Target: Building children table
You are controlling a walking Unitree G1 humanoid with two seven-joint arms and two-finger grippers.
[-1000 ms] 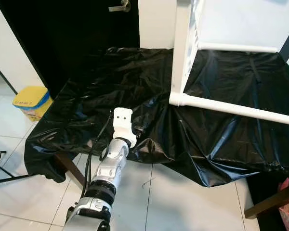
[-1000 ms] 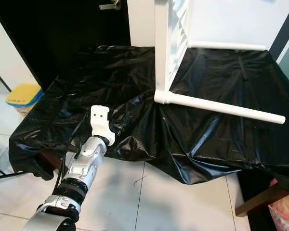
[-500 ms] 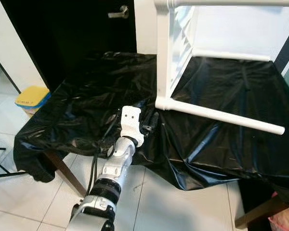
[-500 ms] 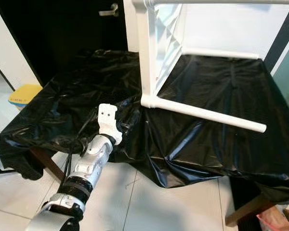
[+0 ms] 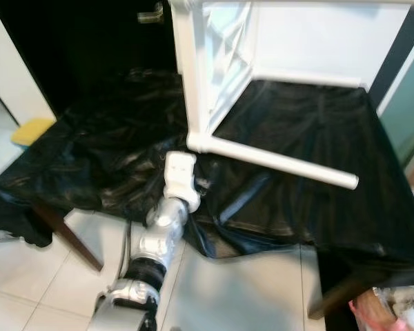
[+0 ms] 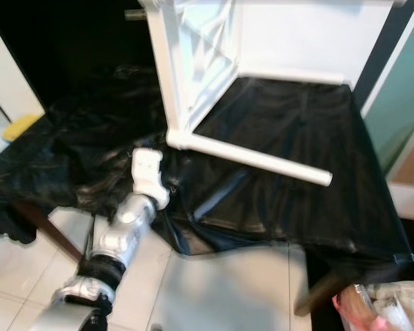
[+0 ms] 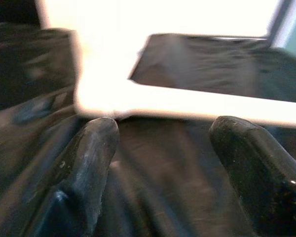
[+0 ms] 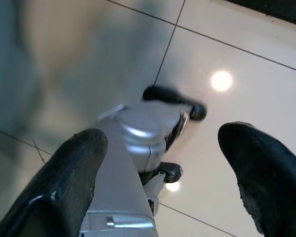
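A white children's table (image 5: pixel 193 76) lies on its side on a black plastic sheet (image 5: pixel 297 124) spread over a low surface. One round white leg (image 5: pixel 283 163) runs along the sheet to the right from the corner joint (image 5: pixel 196 143). My left arm (image 5: pixel 159 231) reaches up to the sheet's front edge, its white wrist mount (image 5: pixel 180 176) just below that joint. In the left wrist view the left gripper (image 7: pixel 163 133) is open, holding nothing, with the white leg (image 7: pixel 197 106) close ahead. The right gripper (image 8: pixel 165 148) hangs open over the tiled floor.
The sheet drapes over the front edge onto wooden legs (image 5: pixel 65 231). A yellow-lidded bin (image 5: pixel 31 131) sits on the floor at left, and a dark door with a handle (image 5: pixel 150 14) is behind. A pink bag (image 5: pixel 390 314) lies at bottom right. Tiled floor (image 5: pixel 241 289) is in front.
The camera has swung right, so the scene has shifted left and is blurred. My left gripper has come nearer to the table's corner joint.
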